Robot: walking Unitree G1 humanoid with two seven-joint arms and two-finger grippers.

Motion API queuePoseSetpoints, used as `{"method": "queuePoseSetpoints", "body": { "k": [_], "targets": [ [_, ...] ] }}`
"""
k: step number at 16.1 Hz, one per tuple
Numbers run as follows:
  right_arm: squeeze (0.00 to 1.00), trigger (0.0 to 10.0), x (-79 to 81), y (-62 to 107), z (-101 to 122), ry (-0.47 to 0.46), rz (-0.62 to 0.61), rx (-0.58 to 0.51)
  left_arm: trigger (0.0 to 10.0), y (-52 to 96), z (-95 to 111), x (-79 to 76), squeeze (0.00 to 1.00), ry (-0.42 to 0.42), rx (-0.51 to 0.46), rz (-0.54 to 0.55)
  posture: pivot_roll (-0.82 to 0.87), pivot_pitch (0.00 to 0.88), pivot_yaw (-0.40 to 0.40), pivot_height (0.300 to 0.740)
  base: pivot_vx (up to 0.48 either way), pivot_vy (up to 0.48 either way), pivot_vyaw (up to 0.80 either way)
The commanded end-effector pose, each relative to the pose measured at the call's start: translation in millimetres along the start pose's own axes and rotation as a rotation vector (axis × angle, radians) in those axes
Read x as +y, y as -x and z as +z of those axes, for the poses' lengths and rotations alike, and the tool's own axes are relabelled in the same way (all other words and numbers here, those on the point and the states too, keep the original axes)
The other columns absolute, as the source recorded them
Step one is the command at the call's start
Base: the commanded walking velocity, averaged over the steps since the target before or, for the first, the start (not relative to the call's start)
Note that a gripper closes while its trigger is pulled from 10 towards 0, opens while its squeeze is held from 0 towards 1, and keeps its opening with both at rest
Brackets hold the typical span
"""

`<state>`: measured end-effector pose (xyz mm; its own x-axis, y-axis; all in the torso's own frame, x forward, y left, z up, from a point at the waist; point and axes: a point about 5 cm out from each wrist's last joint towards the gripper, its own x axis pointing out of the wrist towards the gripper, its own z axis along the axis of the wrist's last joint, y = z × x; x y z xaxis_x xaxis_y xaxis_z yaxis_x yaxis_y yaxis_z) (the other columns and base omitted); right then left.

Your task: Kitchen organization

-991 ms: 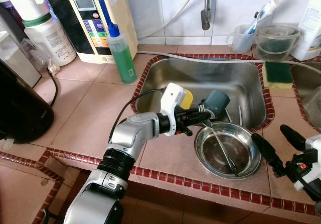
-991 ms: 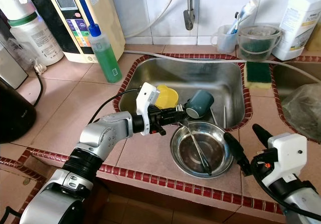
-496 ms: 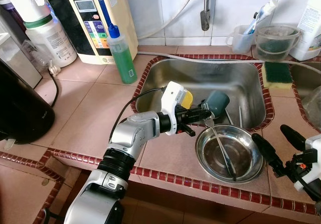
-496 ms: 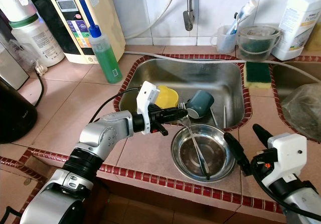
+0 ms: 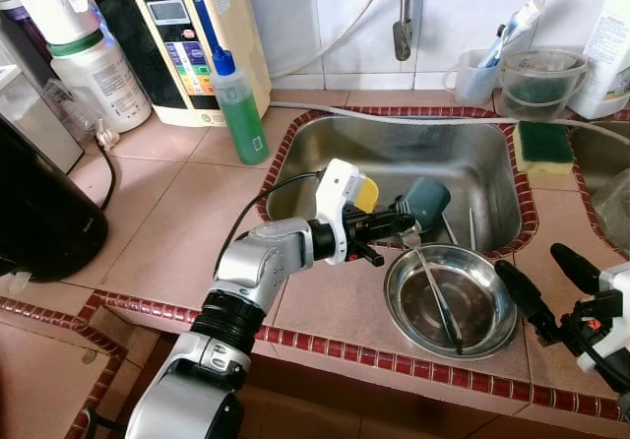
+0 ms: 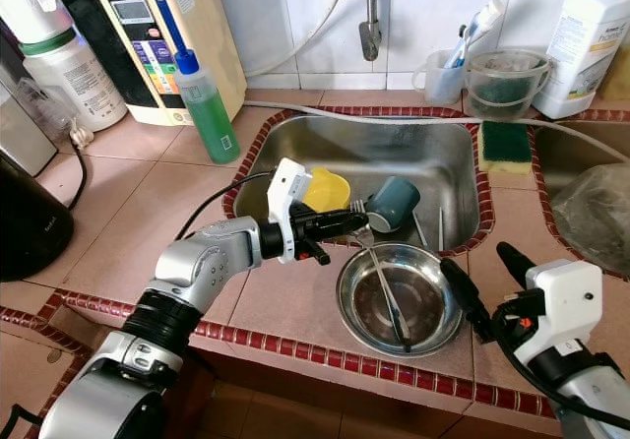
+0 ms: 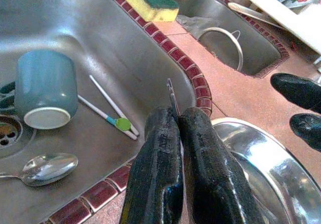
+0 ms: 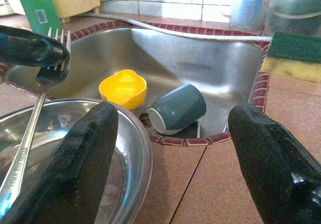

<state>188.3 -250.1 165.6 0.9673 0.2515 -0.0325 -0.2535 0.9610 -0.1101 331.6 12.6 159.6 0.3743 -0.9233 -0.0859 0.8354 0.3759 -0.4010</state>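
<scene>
My left gripper point(image 5: 404, 225) is shut on the tine end of a steel fork point(image 5: 436, 291), over the sink's front rim. The fork's handle slopes down into a round steel bowl point(image 5: 392, 301) on the tiled counter. In the left wrist view the tines point(image 7: 171, 91) stick out past the closed fingers point(image 7: 160, 153). A teal cup point(image 5: 425, 201) lies on its side in the sink point(image 5: 394, 144), beside a yellow bowl point(image 5: 366, 195). A spoon point(image 7: 47, 166) and thin sticks point(image 7: 110, 111) lie on the sink floor. My right gripper point(image 5: 532, 262) is open just right of the steel bowl, holding nothing.
A green soap bottle point(image 5: 241, 109) and a water filter unit point(image 5: 197, 35) stand left of the sink. A black appliance point(image 5: 39, 203) is at far left. A yellow-green sponge point(image 5: 544, 146), a toothbrush cup point(image 5: 480, 73) and a clear tub point(image 5: 541, 80) sit behind right.
The fork's handle has swung slightly inside the steel bowl while my left gripper keeps hold at the rim. The right gripper has not moved.
</scene>
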Motion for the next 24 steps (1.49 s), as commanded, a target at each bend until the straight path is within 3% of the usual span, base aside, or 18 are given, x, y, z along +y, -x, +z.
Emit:
{"method": "queuePoseSetpoints", "body": {
  "k": [1, 7, 10, 11, 12, 13, 14, 18, 24],
  "targets": [
    [0.0, 10.0, 1.8, -1.3, 0.1, -0.001, 0.007, -0.007, 0.0, 4.3, 1.3, 5.3, 0.0, -0.011, 0.025, 0.035, -0.27, 0.08, 0.191, 0.732, 0.0, 0.0, 0.0],
    [0.0, 10.0, 2.2, -4.3, -0.6, -0.002, 0.01, -0.013, 0.0, 7.4, 10.6, 15.5, 0.0, 0.094, -0.026, 0.093, -0.26, 0.075, 0.19, 0.732, 0.0, 0.0, 0.0],
    [0.0, 10.0, 2.5, -5.4, -0.8, -0.003, 0.01, -0.015, 0.0, 9.5, 16.8, 22.8, 0.0, 0.2, -0.078, 0.139, -0.26, 0.074, 0.191, 0.732, 0.0, 0.0, 0.0],
    [0.0, 10.0, 2.7, -5.7, -0.9, -0.004, 0.01, -0.016, 5.3, 10.9, 18.7, 26.9, 0.0, 0.243, -0.095, 0.165, -0.26, 0.074, 0.191, 0.732, 0.0, 0.0, 0.0],
    [0.0, 10.0, 2.6, -5.9, -0.9, -0.005, 0.01, -0.017, 9.0, 12.2, 20.4, 29.9, 0.0, 0.282, -0.109, 0.18, -0.26, 0.073, 0.191, 0.732, 0.0, 0.0, 0.0],
    [0.0, 10.0, 2.6, -6.0, -1.0, -0.005, 0.011, -0.017, 10.0, 12.7, 21.3, 30.9, 0.0, 0.306, -0.115, 0.18, -0.26, 0.074, 0.191, 0.732, 0.0, 0.0, 0.0],
    [0.0, 10.0, 2.3, -6.0, -1.1, -0.004, 0.011, -0.017, 10.0, 13.6, 22.7, 32.4, 0.0, 0.338, -0.129, 0.183, -0.25, 0.074, 0.189, 0.732, 0.0, 0.0, 0.0],
    [0.0, 10.0, 1.0, -7.7, -0.4, -0.002, 0.011, -0.02, 10.0, 13.5, 19.2, 31.3, 0.0, 0.334, -0.101, 0.164, -0.25, 0.073, 0.185, 0.732, 0.0, 0.0, 0.0],
    [0.0, 10.0, -0.7, -9.2, 0.6, 0.003, 0.013, -0.024, 10.0, 13.9, 6.7, 14.6, 0.0, 0.268, 0.007, 0.015, -0.25, 0.072, 0.18, 0.732, 0.0, 0.0, 0.0]
  ]
}}
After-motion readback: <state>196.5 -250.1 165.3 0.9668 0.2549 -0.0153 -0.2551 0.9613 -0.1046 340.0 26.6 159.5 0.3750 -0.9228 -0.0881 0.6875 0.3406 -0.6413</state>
